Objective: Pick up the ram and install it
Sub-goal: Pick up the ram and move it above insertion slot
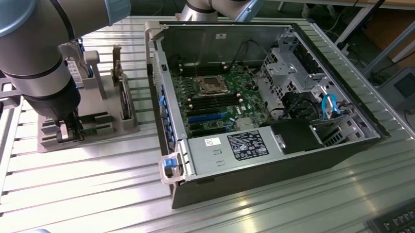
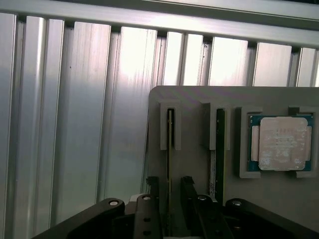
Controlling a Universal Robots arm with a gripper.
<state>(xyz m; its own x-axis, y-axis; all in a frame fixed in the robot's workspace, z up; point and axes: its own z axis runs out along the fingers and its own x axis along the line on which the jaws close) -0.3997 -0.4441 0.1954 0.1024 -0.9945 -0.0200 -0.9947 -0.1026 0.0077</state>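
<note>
gripper (image 2: 169,181) down over the ram (image 2: 170,129), jaws apart
jaws sit either side of the ram, upright in the slot nearest the grey holder's (image 2: 199,97) edge; 2nd stick (image 2: 220,144) + CPU (image 2: 281,143) alongside.

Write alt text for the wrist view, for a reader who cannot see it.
Open fingers straddle the ram, standing on edge in a slot of a grey holder. A second stick stands in the next slot, and a processor lies in a square recess.
</note>
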